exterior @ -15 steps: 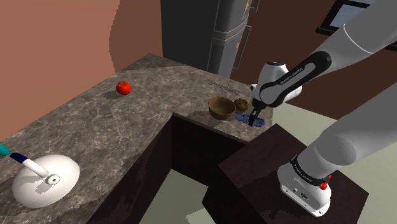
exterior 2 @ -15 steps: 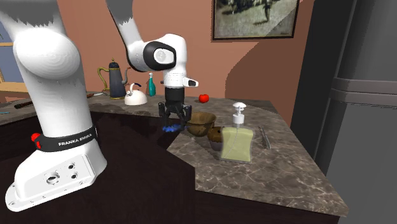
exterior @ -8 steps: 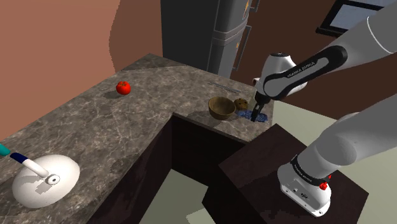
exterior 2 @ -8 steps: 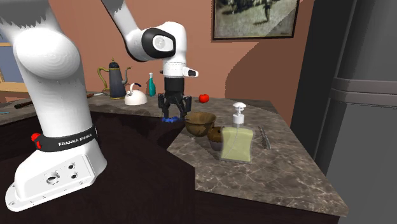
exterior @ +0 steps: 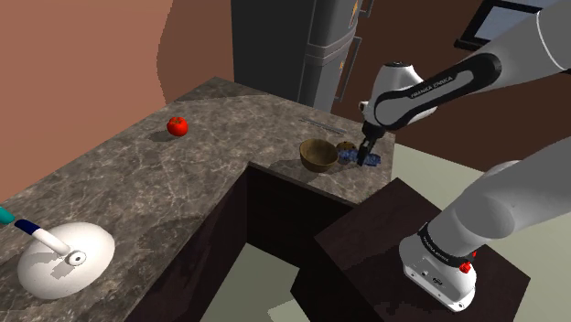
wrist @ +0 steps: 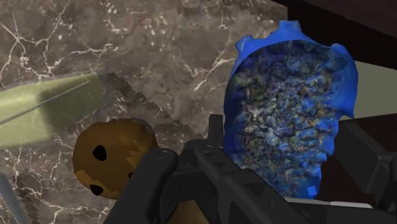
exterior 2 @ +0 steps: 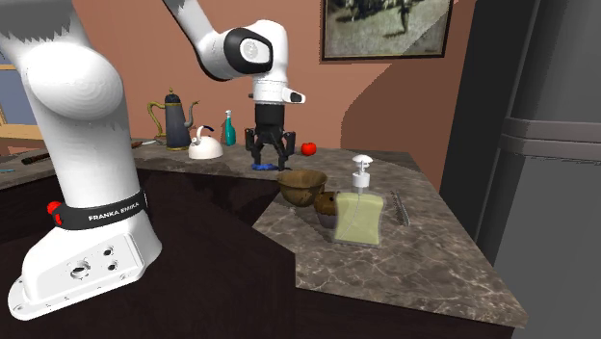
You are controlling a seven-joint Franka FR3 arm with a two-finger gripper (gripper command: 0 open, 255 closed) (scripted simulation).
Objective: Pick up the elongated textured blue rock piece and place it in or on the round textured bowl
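Blue rock piece (wrist: 286, 108), rough and mottled, is clamped between the black fingers (wrist: 191, 172) of the gripper (exterior 2: 267, 162), which are closed onto its sides. The rock hangs lifted off the counter (exterior: 137, 183), over the short leg of the L-shaped top and close to that leg's front edge; the wrist view has the counter edge running right under it. In the second exterior view the rock is just to the left of the round brown bowl (exterior: 318, 155) and slightly above its rim, not touching it. The bowl stands upright on the same short leg, near the front edge. A brown muffin (wrist: 111, 156) with dark spots sits on the counter just beside the bowl. A pale green pump soap dispenser (exterior 2: 359, 214) stands next to the muffin, farther along that leg toward the tall grey fridge (exterior 2: 539, 144). A red tomato (exterior: 177, 126) lies well apart on the long leg, near the wall-side edge. Toward the far end of the long leg are a white kettle (exterior 2: 205, 146), a dark tall pot (exterior 2: 176, 120) and a teal bottle (exterior 2: 229, 128), close together. A framed picture (exterior 2: 385, 27) hangs on the brown wall above the counter.
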